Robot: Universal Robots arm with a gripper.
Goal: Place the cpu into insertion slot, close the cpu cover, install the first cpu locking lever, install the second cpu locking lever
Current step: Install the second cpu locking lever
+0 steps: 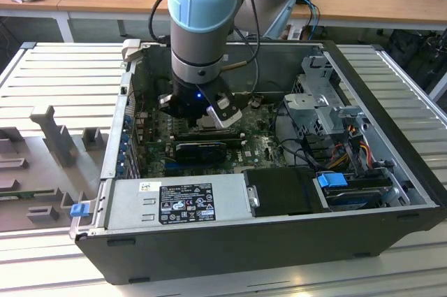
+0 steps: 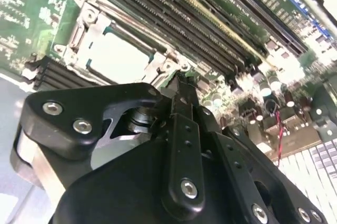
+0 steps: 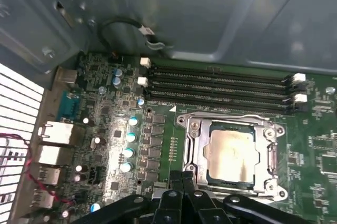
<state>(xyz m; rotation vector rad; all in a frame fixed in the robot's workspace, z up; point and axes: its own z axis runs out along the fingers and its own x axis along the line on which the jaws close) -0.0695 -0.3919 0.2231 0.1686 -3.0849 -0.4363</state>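
The cpu (image 3: pixel 231 153) lies flat in the insertion slot (image 3: pixel 271 159), its silvery top showing through the window of the cpu cover (image 3: pixel 231 124), which lies down flat around it. The cpu (image 2: pixel 118 58) also shows in the second wrist view, bright inside its grey frame. A thin lever rod (image 3: pixel 231 114) runs along the socket edge nearest the memory slots. My gripper (image 3: pixel 181 179) hovers just off one socket corner, fingers pressed together with nothing between them. In the exterior view the gripper (image 1: pixel 202 121) reaches down into the open computer case above the green board.
Long black memory slots (image 3: pixel 216 84) run beside the socket. A row of capacitors (image 3: pixel 129 145) and rear port blocks (image 3: pixel 52 132) stand on the other side. The grey case wall (image 3: pixel 210 13) rises close by. A power supply (image 1: pixel 178 199), a drive cage (image 1: pixel 321 101) and cables (image 1: pixel 349 143) fill the case.
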